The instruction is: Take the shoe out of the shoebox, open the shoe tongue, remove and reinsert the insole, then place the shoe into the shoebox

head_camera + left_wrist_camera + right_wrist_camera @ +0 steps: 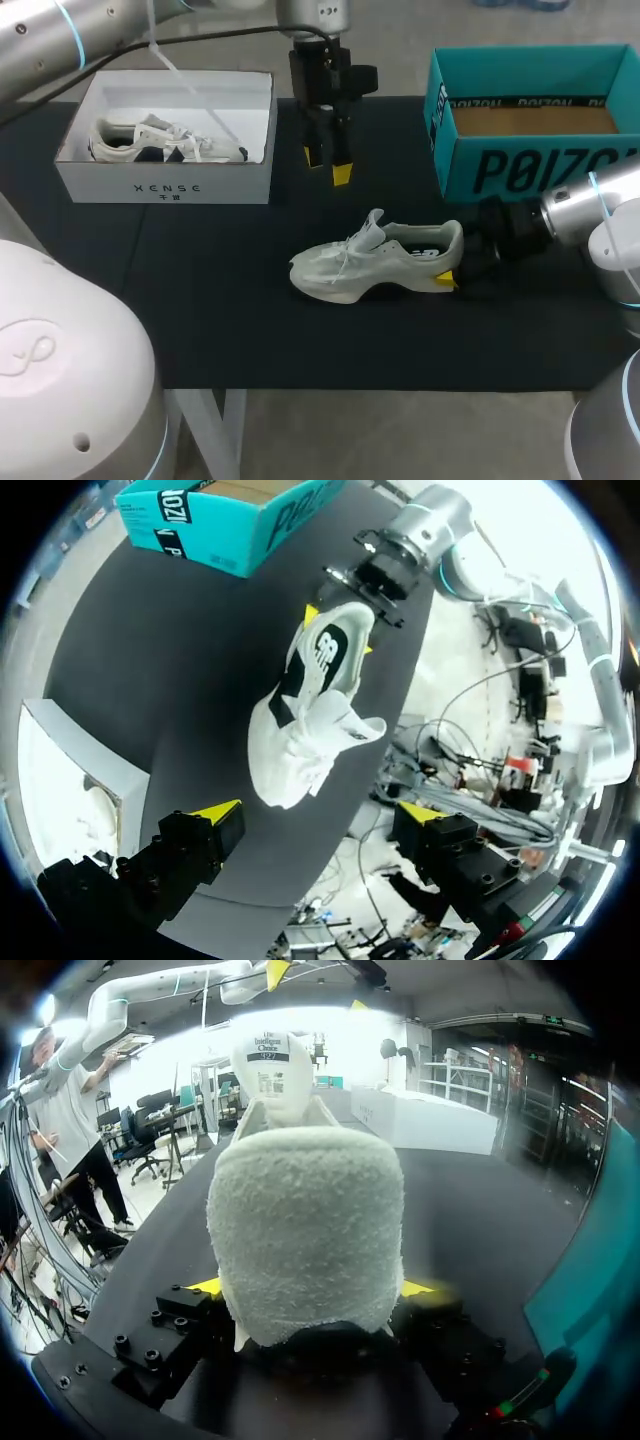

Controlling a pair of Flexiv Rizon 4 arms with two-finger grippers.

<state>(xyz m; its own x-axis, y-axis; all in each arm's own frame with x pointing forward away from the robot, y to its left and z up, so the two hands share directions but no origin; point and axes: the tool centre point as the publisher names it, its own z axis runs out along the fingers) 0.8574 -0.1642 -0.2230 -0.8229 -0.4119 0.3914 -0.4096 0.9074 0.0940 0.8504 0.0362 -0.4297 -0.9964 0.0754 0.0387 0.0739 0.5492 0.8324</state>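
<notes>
The shoe (375, 262) stands on its sole near the middle of the black table (250, 330), outside both boxes. Its toe points to your left and its heel to your right. The laces are loose and the tongue (372, 226) stands up at the front of the opening. In the left wrist view the shoe (310, 710) shows its opening, and the insole (322, 652) lies inside with a dark print on it.

Your right gripper (455, 262) is at the heel, low on the table. In the right wrist view the heel of the shoe (305, 1230) fills the space between the fingers. The yellow tips of the right gripper (310, 1288) press it from both sides, so this claw is clamped on the shoe. The left wrist view confirms it, with a yellow tip of the right gripper (340, 630) on each side of the heel.

Your left gripper (327, 163) hangs above the table behind the shoe, clear of it. Its fingers point down and stand wide apart, holding nothing. In its own view the left gripper (318, 815) has the shoe's toe just ahead between its tips, with table and floor around it.

The teal shoebox (530, 165) sits open at the right rear, just behind the right arm, with a brown floor showing. It also shows at the far end of the table in the left wrist view (215, 525).

A white box (165, 185) sits open at the left rear, well apart from the shoe. Another white shoe (160, 140) lies inside it.
</notes>
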